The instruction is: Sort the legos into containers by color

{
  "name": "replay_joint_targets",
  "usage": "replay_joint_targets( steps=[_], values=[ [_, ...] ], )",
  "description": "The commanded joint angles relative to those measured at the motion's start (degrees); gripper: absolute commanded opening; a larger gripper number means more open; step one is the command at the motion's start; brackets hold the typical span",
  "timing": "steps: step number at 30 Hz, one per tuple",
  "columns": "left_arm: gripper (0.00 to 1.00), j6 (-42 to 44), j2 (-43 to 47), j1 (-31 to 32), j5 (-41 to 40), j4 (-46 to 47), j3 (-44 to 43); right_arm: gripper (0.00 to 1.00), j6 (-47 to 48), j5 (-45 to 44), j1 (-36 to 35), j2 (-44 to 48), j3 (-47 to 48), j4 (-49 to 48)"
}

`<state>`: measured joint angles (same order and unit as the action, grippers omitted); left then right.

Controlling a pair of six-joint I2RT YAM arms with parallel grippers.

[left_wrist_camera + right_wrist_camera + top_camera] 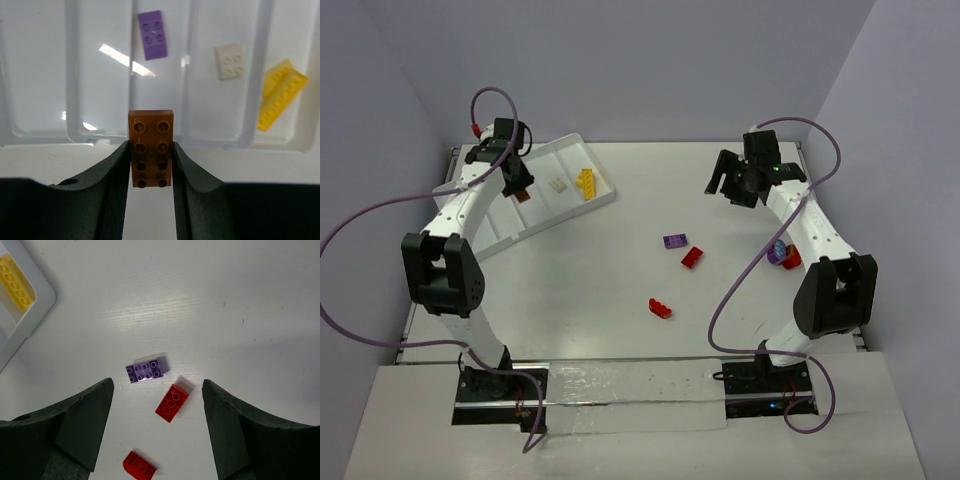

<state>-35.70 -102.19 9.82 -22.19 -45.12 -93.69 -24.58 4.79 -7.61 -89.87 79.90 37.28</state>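
My left gripper (151,146) is shut on an orange-brown lego (151,135), held over the near rim of the white tray (45,140). The tray's containers hold a purple lego (152,35), a beige lego (229,61) and yellow legos (279,95). From above, the left gripper (519,188) hangs over the tray (570,140). My right gripper (157,390) is open, high above a purple lego (145,371) and two red legos (172,402) (139,466) on the table. In the top view the right gripper (728,182) is at the far right.
The tray's corner (42,295), with a yellow lego (15,285) in it, shows at the upper left of the right wrist view. A small purple-and-red object (782,255) lies beside the right arm. Loose legos (674,241) (692,257) (660,308) lie mid-table.
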Motion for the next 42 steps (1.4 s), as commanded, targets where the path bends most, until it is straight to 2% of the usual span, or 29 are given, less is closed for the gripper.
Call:
replay_joint_targets(
  steps=[1,14,17,18,21,23,26,30,32,37,42],
  values=[
    [0.00,1.58,-3.67,-5.54,-0.25,-0.16,-1.26,0.79,0.27,0.09,-0.89,2.66,0.78,-0.92],
    [0.00,1.77,-18.26,-12.34,-3.18,4.80,-8.08,0.79,0.70,0.98,-1.44,1.22,0.26,-0.84],
    [0.04,0.86,-20.80,-12.33,-5.35,2.94,-10.98,0.79,0.67,1.01,-1.57,0.66,0.08,-0.76],
    [0.10,0.90,-21.16,-12.33,-5.88,2.85,-11.20,0.79,0.67,0.88,-1.66,0.53,0.13,-0.63],
    [0.36,1.67,-22.19,-12.42,-6.46,3.22,-12.11,0.79,0.55,0.49,-1.79,0.40,0.12,-0.46],
    [0.69,2.57,-22.57,-12.30,-5.99,3.14,-12.48,0.79,0.48,0.19,-1.97,0.51,0.27,-0.34],
    [0.85,3.28,-21.40,-12.37,-4.52,3.42,-12.21,0.79,0.41,-0.09,-2.10,0.86,0.35,-0.06],
    [0.86,4.24,-17.17,-11.76,-2.59,3.71,-11.27,0.79,0.67,-0.91,-2.92,1.88,-0.86,0.25],
    [0.86,7.56,-12.45,-9.34,0.26,5.74,-9.50,0.79,0.67,-1.71,-3.98,2.66,-2.51,0.16],
    [0.83,11.39,-2.36,0.65,5.49,7.77,-4.61,0.79,-0.94,-3.03,-7.59,4.61,-9.25,-0.63],
    [0.81,8.35,2.42,14.07,14.57,11.09,1.35,0.80,-3.96,0.10,-12.00,7.27,-19.26,-3.92]
  ],
)
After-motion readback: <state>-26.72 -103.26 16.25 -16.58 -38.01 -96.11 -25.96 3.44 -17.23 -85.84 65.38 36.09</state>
